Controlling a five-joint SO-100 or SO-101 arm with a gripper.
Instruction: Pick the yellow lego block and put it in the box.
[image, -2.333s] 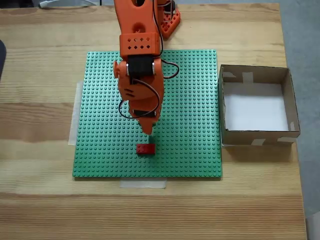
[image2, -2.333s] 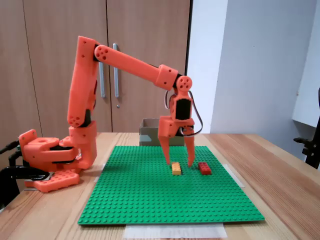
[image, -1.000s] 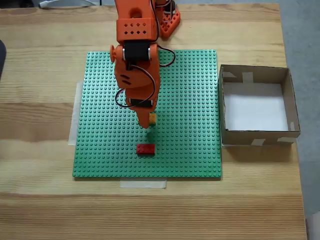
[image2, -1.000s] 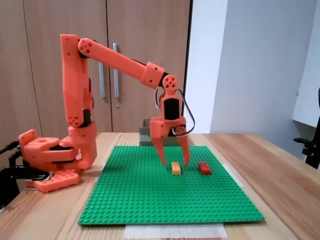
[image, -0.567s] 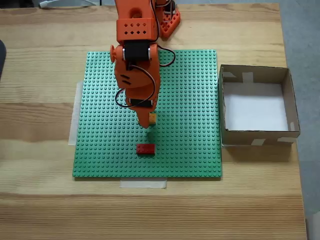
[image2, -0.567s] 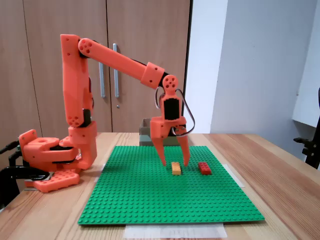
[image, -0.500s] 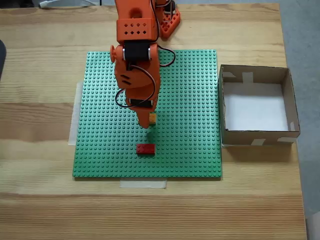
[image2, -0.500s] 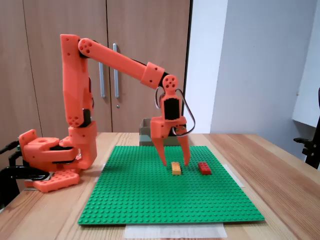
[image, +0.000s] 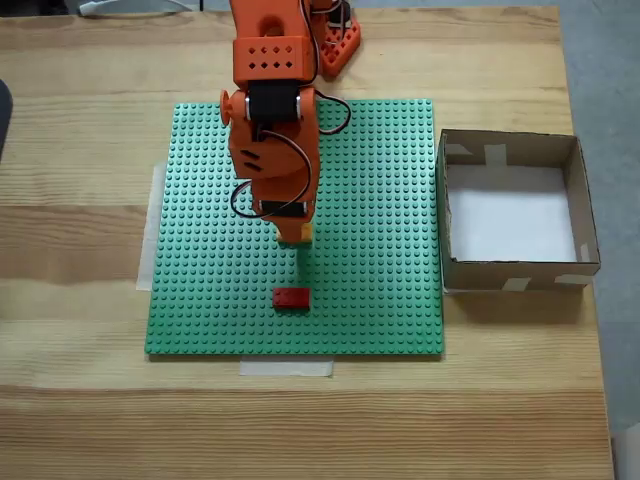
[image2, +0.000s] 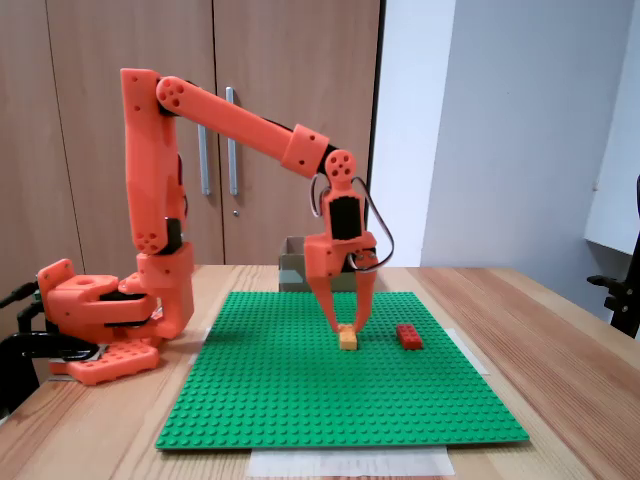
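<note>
My pincer (image2: 346, 325): fingers closed on the yellow lego block (image2: 347, 338) upon the green baseplate (image2: 300, 400); red brick (image2: 408, 336) nearby; box (image: 515, 210) well apart.

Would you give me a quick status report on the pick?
Gripper shut on yellow block, block on green baseplate. Box empty. Red brick close by, not blocking.

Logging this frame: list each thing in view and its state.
gripper: closed on the yellow block
yellow lego block: on the green baseplate, between the fingertips
red brick: lying free on the baseplate
green baseplate: flat on the table
box: open, empty
</note>
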